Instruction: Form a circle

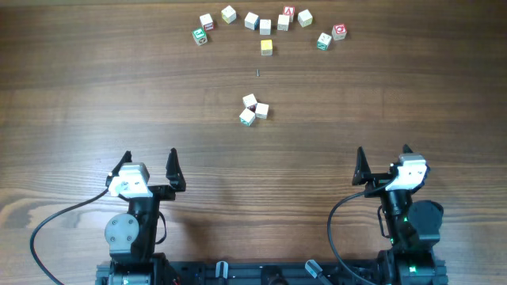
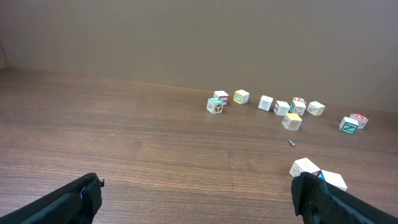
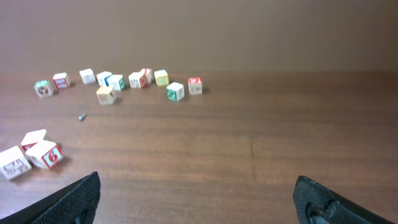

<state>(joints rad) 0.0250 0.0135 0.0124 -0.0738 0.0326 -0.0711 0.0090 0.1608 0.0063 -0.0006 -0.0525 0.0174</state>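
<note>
While both arms sit at the near edge of the counter (image 1: pixel 71 103), the left pincer (image 1: pixel 150 157) and the right pincer (image 1: pixel 383 152) each hold their jaws spread wide with nothing between them. Farther out, near the middle, lies the cluster of three letter cubes (image 1: pixel 254 110), packed together, not forming a ring. Beyond it comes a tiny dark speck (image 1: pixel 258 74), then a yellow cube (image 1: pixel 266 47), then a loose arc of cubes (image 1: pixel 252 20) along the far side.

Even, soft light — faint shadows, no glare — wrist views slightly soft.
</note>
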